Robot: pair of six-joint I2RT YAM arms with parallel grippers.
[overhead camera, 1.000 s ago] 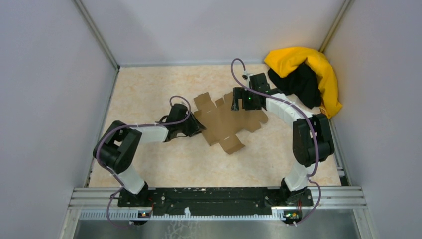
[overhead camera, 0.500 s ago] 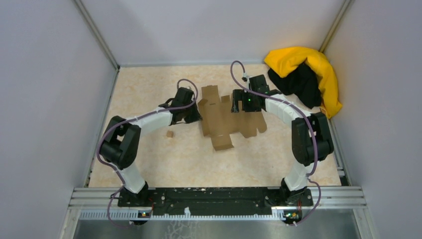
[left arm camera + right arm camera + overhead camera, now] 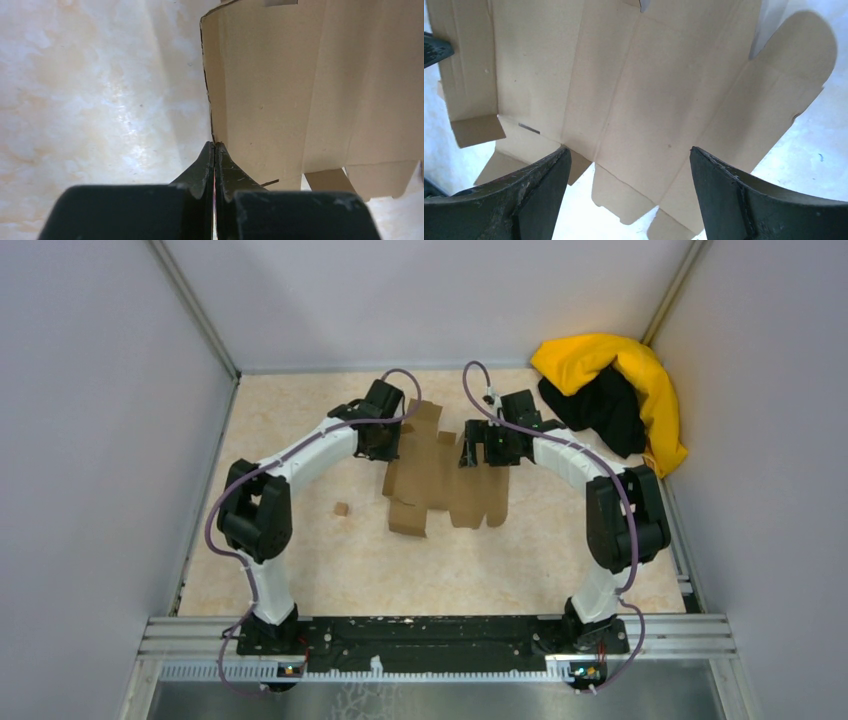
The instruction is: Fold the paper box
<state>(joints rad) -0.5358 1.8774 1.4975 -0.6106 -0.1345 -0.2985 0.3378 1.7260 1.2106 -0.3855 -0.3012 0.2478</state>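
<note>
Flat, creased brown paper box (image 3: pixel 445 485), edge pinched in left gripper (image 3: pixel 215 147); right gripper (image 3: pixel 629 151) wide open, empty.

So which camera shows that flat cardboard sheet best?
Top external: the whole paper box lies in frame. The right wrist view shows its creased panels close up, partly cropped; the left wrist view shows only one side.
</note>
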